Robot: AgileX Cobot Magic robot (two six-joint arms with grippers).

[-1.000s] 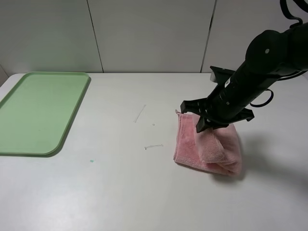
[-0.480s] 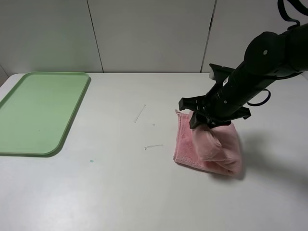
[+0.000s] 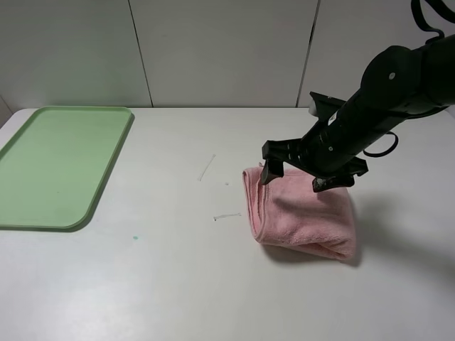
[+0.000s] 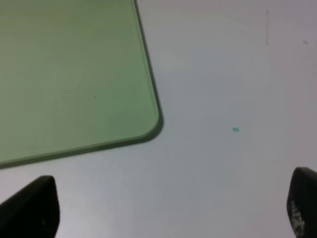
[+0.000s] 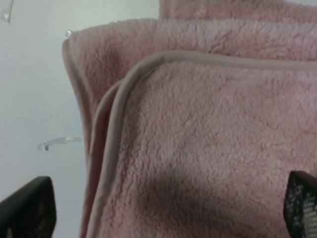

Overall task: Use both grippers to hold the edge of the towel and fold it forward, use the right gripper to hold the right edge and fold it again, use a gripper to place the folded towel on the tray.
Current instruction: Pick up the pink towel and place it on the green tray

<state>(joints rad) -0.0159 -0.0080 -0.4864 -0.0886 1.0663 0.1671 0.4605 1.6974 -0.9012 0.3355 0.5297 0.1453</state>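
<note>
The pink towel lies folded in layers on the white table, right of centre. Its stitched edge curves across the right wrist view, with several layers stacked under it. My right gripper hovers just above the towel's far part, open, with nothing between its fingertips. The light green tray lies bare at the far left. My left gripper does not show in the high view. Its wrist view shows it open above the table by a rounded corner of the tray.
A small green speck and thin pale marks dot the white table between tray and towel. A panelled wall stands behind the table. The right arm reaches in from the upper right.
My right gripper has opened and let go of the towel's fold. The lifted flap has dropped leftward, so the towel now lies flatter and wider.
</note>
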